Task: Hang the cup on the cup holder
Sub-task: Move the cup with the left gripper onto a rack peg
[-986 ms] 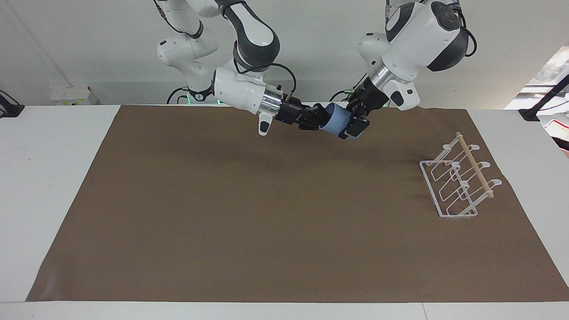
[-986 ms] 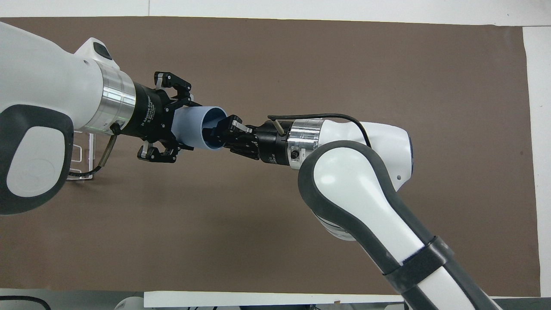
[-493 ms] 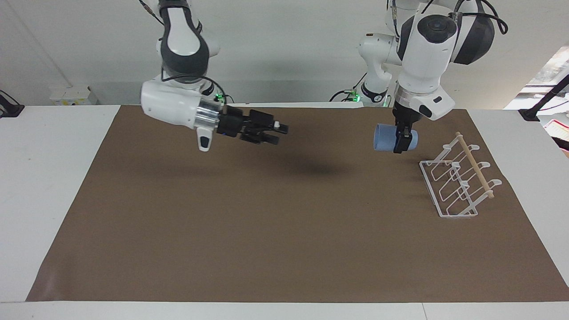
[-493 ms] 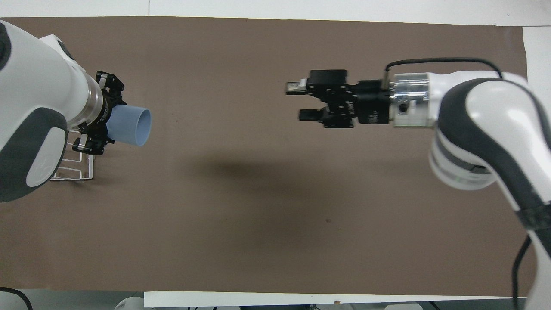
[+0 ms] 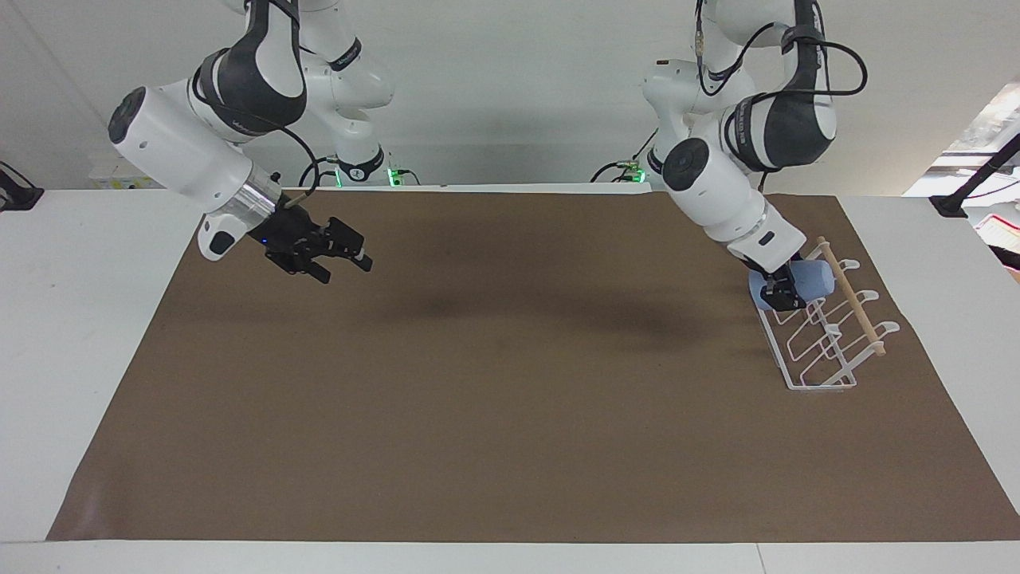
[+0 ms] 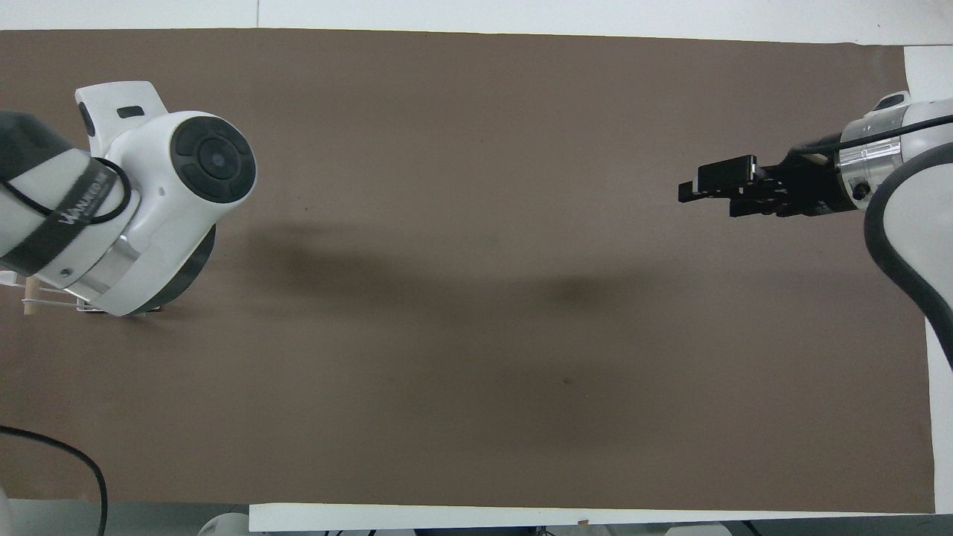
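Facing view: I see that my left gripper [image 5: 785,292] has swung down from mid-air to the cup holder [image 5: 821,331], which stands near the table's [image 5: 72,335] edge at the left arm's end. Its fingers are clamped on the cup [image 5: 806,283], which lies tipped on its side against the holder's end nearest the robots, just under the wooden dowel [image 5: 851,296]. I cannot tell whether a prong has entered its mouth. My right gripper [image 5: 344,253] has pulled back toward the right arm's end and hangs over the brown mat [image 5: 494,383], fingers apart and empty; that arm waits.

Overhead view: the left arm's wrist now covers the cup and most of the holder; only the dowel's tip [image 6: 28,307] and a bit of wire show at the mat's edge. The right gripper [image 6: 703,186] has withdrawn toward the opposite edge, fingers spread.

I judge the handover finished and the hanging under way; the cup is not yet released.
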Motion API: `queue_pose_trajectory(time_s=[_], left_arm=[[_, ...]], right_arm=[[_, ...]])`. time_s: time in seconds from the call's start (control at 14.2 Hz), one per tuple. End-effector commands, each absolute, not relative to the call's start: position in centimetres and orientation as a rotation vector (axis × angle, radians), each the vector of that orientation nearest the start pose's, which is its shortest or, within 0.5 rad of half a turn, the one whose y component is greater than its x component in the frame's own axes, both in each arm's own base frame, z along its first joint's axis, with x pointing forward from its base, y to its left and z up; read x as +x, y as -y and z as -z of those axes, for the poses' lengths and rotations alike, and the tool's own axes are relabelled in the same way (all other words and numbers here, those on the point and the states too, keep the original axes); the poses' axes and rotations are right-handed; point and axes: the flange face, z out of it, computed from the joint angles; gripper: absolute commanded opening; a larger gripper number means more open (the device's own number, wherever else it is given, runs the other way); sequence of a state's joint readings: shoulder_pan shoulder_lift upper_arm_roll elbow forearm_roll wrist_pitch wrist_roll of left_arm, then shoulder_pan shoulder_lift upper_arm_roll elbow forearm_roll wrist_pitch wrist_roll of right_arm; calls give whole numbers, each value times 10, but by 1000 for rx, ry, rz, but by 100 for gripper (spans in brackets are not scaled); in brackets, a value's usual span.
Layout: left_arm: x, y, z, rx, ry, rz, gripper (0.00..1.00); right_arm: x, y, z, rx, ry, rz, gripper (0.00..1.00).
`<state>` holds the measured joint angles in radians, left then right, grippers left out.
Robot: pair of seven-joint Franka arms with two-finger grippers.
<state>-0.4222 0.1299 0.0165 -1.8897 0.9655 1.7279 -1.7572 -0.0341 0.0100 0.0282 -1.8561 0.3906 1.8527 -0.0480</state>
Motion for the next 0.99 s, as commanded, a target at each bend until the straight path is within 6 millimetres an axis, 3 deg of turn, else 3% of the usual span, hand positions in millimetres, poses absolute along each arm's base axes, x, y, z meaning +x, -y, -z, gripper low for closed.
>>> queue_pose_trajectory(time_s=[0.0,0.21,0.28,0.42,0.63,0.77,0.92], left_arm=[[573,148,-427,-1894,1007,985,0],[597,134,-408,-1729,950,1107,0],[607,132,-402,-1684,951,1147,0],[616,118,-391,-1627,954,1177,0],[616,107,-374,-1591,956,1180,0],[611,108,-368,-1588,960,1182,0],[607,104,-354,-1573,977,1188,0]], right_arm=[[564,-10,-540,-2949,-10,-28,99],[555,16,-587,-3167,41,-108,99],[546,36,-603,-3162,-13,-177,99],[534,46,-622,-3162,-29,-257,99],[534,34,-625,-3169,24,-221,99],[540,4,-627,-3170,107,-170,99],[540,3,-627,-3161,110,-164,99]])
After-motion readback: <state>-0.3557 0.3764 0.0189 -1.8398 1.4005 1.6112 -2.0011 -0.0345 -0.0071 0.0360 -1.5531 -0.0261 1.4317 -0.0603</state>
